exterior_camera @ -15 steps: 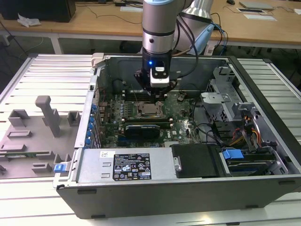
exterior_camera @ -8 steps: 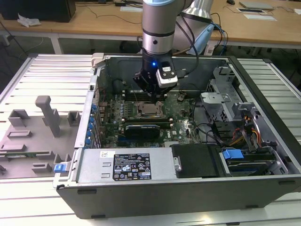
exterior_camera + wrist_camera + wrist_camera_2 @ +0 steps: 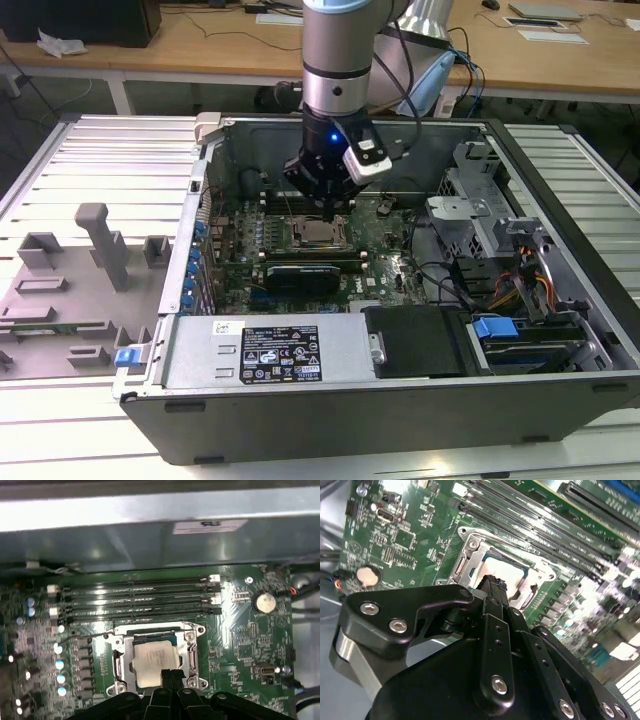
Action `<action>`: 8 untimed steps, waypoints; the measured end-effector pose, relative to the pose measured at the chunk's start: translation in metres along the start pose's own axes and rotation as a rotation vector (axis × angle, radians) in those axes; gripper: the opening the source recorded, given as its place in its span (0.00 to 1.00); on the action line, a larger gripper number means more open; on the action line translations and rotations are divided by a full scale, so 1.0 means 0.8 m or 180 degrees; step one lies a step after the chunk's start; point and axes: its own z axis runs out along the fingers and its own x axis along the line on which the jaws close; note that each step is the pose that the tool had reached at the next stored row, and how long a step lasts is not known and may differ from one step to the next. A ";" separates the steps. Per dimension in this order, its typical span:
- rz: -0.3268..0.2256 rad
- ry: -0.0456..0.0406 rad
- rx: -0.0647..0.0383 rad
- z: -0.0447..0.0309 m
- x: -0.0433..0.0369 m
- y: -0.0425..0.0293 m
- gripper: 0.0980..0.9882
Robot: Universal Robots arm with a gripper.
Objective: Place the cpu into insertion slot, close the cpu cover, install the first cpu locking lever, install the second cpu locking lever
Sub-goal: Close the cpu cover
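The cpu [image 3: 155, 661] lies flat in the insertion slot [image 3: 199, 630] on the green board, silver top up. The cpu cover [image 3: 190, 655], a silver frame, sits down around it with the chip showing through its window. My gripper [image 3: 172, 674] hangs just above the socket's edge, its black fingers [image 3: 492, 587] pressed together with nothing between them. In the exterior view the gripper [image 3: 328, 212] stands directly over the cpu [image 3: 320, 234] inside the open computer case. A thin wire lever [image 3: 85, 636] runs out from one side of the socket.
Long black memory slots [image 3: 135, 600] run beside the socket, with a coin battery [image 3: 264, 601] past them. A black card [image 3: 305, 272], the power supply [image 3: 265, 350] and the grey drive cage [image 3: 480, 215] crowd the case. Grey fixtures [image 3: 105, 245] stand at the exterior view's left.
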 end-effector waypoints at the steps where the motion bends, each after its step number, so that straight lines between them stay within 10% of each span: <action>1: -0.0057 -0.0002 0.0003 0.0001 0.000 0.0000 0.01; 8: -0.0278 0.0024 0.0025 0.0007 0.000 0.0001 0.01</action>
